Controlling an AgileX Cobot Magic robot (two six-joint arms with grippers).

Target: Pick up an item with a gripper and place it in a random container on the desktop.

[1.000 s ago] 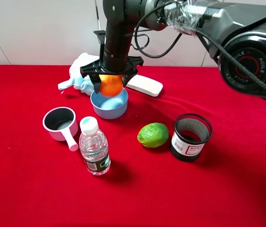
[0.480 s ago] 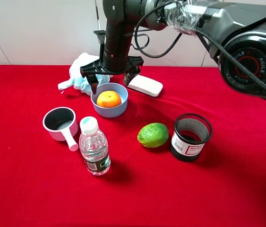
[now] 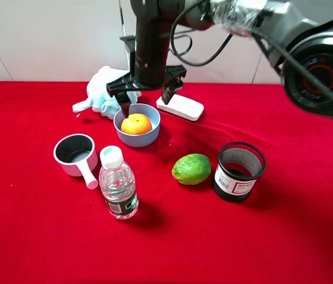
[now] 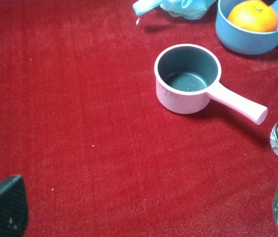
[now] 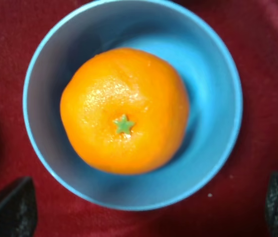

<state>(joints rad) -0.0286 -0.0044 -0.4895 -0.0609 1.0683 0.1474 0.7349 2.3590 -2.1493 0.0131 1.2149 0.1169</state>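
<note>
The orange fruit lies inside the light-blue bowl on the red desktop. My right gripper hangs open just above the bowl, fingers spread wide and empty. The right wrist view looks straight down on the orange in the bowl, with the fingertips at the frame corners. My left gripper is open over bare cloth at the left; its view shows the bowl and the orange at the far edge.
A pink handled pot and a water bottle stand in front of the bowl. A green fruit and a black mesh cup sit to the right. A pale-blue cloth and a white remote lie behind.
A second ago the right gripper held the orange over the bowl. It opened, the orange dropped into the bowl, and the gripper has risen a little.
</note>
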